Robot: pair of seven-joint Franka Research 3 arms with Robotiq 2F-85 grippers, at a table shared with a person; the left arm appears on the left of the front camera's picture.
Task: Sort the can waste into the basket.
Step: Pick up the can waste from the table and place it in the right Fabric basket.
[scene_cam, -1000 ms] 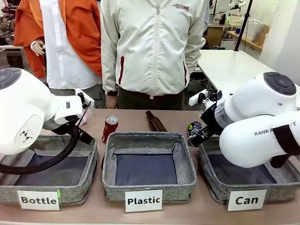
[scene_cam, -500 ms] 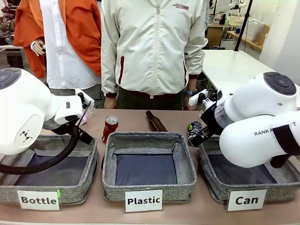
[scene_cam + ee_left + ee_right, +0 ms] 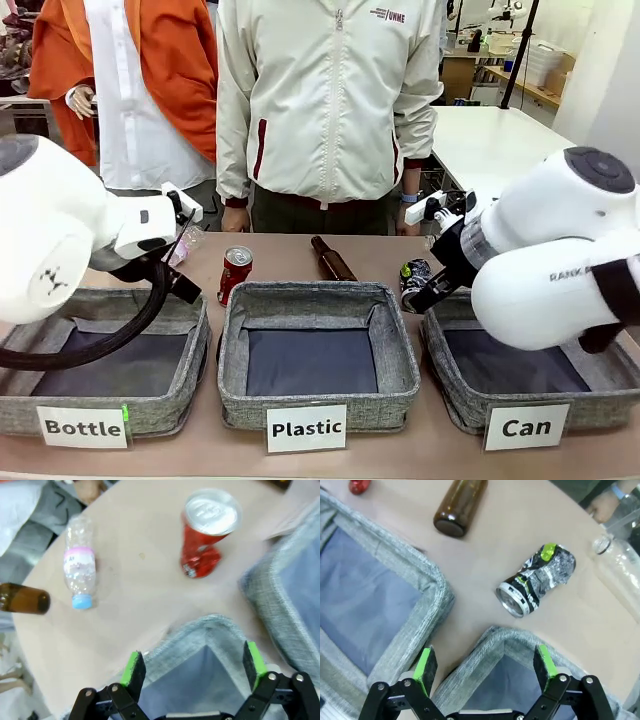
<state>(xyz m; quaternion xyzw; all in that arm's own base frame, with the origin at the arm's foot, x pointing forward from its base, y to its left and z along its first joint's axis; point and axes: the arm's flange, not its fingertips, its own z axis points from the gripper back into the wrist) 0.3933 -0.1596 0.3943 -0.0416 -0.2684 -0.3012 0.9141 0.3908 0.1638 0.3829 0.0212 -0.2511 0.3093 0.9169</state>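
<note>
Red can point(image 3: 236, 270) stands on the table point(image 3: 290, 250) behind the Plastic basket point(image 3: 235, 390). The crushed can point(image 3: 535, 580) lies just past the Can basket point(image 3: 462, 405), near the right gripper point(image 3: 485, 662), which hangs over the basket's corner. It and the left gripper point(image 3: 192, 665) both have their fingers wide apart and hold nothing.

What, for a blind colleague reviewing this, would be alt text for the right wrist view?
The right gripper, open, hangs over a corner of the grey basket; a crushed can lies on the table beyond it, a brown bottle farther off.
</note>
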